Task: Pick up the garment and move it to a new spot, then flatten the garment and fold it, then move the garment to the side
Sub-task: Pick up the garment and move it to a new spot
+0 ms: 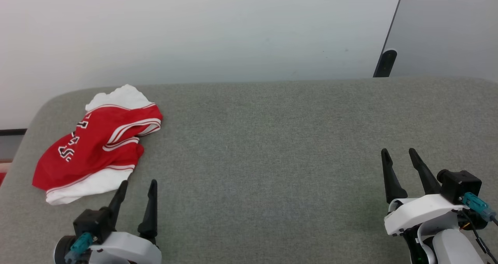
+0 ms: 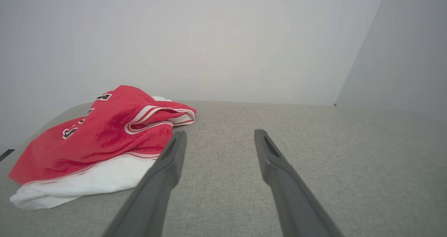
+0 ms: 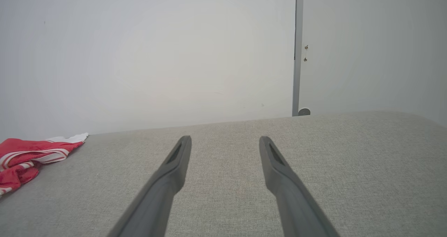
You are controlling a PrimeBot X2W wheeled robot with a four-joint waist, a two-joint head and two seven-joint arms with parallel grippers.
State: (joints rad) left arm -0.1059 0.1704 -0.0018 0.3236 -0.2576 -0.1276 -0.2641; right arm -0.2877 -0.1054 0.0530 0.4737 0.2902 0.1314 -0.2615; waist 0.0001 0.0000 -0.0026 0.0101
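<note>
The wide grey surface (image 1: 272, 159) offers room for folding. The garment (image 1: 97, 147) lies crumpled near its far left corner, not yet picked up. The left end effector (image 1: 139, 183) hovers just beside it, fingers spread, likely to grab first; the right end effector (image 1: 398, 151), equally spread, sits well apart.

A bare indoor room, more like a lab or test space than a furnished home. A wide padded surface (image 1: 272, 147) in grey woven fabric has rounded corners. Behind it rises a plain white wall (image 1: 194, 30). Behind its right end stands a pale grey panel (image 1: 447, 26) with a dark edge strip (image 1: 390, 30). On its left end lies a crumpled garment (image 1: 93, 147).
</note>
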